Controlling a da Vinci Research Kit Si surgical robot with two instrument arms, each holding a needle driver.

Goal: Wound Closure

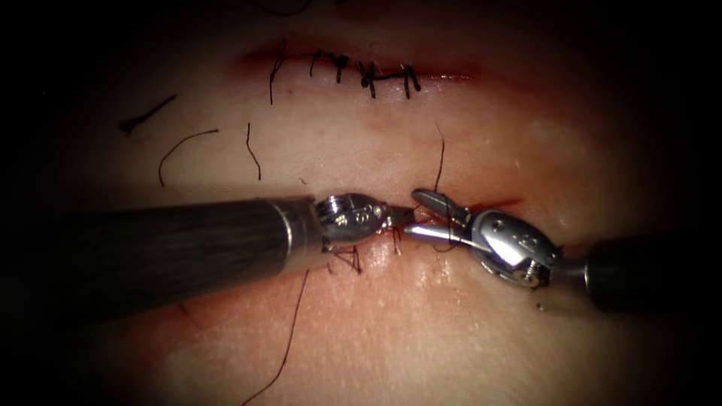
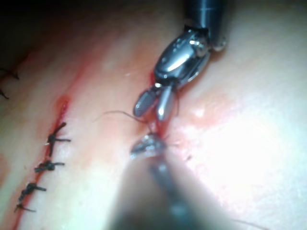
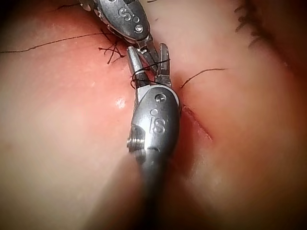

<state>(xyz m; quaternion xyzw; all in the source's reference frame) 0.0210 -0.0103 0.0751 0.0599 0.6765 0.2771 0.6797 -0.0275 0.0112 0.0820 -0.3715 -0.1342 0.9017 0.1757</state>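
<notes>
Over the lower cut [image 1: 502, 204] in the tissue [image 1: 421, 331] the two tools meet tip to tip. My right tool [image 1: 411, 213] stands open, and dark thread [image 1: 449, 225] is looped around its two jaws; the loop is plain in the right wrist view [image 3: 140, 73]. My left tool [image 1: 402, 216] reaches in from the left with its jaws shut between the right tool's open jaws [image 3: 152, 55], apparently pinching the thread. One strand [image 1: 440, 150] runs from the jaws up toward the far cut. Both the right tool [image 2: 152, 114] and left tool [image 2: 146, 146] are seen in the left wrist view.
A second cut [image 1: 444, 75] lies farther back, closed by several dark stitches [image 1: 368, 75]. A knot [image 1: 350, 259] sits under the left tool's wrist, and a long thread tail [image 1: 289, 338] trails toward the front. Loose cut thread ends [image 1: 184, 143] lie at the left. Red fluid stains the tissue.
</notes>
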